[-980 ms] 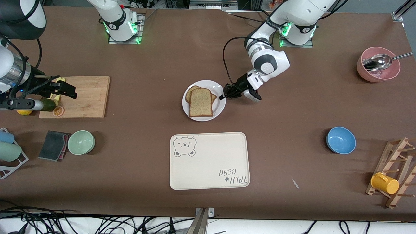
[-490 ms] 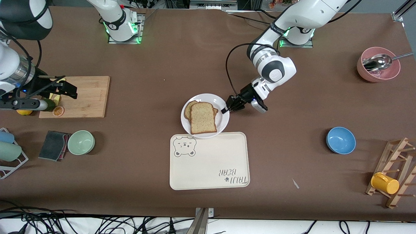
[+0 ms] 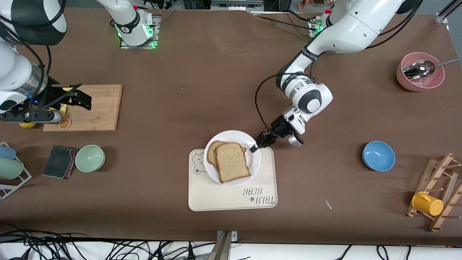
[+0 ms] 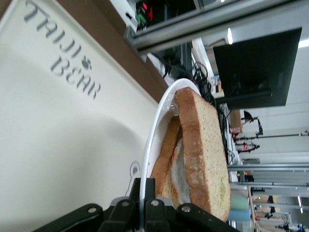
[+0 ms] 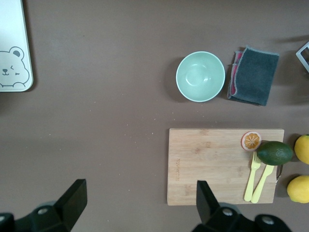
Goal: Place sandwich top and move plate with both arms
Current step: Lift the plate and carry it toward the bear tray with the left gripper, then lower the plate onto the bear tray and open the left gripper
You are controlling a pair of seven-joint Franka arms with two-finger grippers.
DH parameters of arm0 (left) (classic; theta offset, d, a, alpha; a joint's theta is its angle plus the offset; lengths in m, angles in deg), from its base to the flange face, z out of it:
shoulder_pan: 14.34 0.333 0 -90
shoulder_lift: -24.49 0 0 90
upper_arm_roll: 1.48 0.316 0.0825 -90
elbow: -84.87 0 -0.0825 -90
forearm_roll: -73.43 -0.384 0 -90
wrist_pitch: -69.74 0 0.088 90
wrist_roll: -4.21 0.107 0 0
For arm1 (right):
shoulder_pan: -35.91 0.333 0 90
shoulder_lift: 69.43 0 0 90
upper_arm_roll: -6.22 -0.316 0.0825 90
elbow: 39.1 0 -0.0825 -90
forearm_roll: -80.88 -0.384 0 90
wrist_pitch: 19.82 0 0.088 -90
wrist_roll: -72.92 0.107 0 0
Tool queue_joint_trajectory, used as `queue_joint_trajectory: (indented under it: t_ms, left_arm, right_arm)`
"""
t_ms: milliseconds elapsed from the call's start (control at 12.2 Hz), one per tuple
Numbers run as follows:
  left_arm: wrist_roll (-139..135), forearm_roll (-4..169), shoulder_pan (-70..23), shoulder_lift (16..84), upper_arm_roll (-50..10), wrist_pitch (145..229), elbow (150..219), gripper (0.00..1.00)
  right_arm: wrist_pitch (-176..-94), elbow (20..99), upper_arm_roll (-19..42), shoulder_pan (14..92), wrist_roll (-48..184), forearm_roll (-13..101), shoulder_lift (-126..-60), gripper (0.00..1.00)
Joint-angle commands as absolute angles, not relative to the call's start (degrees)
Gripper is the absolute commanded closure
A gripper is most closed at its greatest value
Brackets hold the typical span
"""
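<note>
Front view, table (image 3: 202,72): brown, carrying everything below.
Tray (image 3: 231,196): cream, bear print, at the table's middle, near the front camera.
Cutting board (image 3: 95,108): toward the right arm's end of the table.
Plate (image 3: 231,138): white, over the tray's farther part, its rim pinched by the left gripper (image 3: 257,144).
Sandwich top (image 3: 232,161): lies on the plate, over another slice.
Left gripper, left wrist view: fingers (image 4: 149,212) closed tight on the plate's rim (image 4: 152,140).
Right gripper (image 3: 77,99): waits over the cutting board, fingers (image 5: 72,200) spread wide, holding nothing.
</note>
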State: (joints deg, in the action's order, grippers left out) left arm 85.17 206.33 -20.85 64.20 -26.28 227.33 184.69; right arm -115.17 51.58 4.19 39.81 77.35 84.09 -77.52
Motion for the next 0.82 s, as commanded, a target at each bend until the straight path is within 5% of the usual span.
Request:
queue_joint_trajectory:
  t_ms: [0, 735]
  left_arm:
    - [85.4, 208.3, -21.5, 68.0, -25.5, 228.1, 179.0, 1.0]
    - [85.4, 208.1, -26.6, 76.9, -19.3, 228.1, 168.9, 1.0]
  right_arm:
    - [-115.4, 51.3, 4.0, 39.8, 77.5, 84.4, -77.7, 0.0]
    - [-114.6, 51.3, 4.5, 39.5, 75.6, 84.1, -77.4, 0.0]
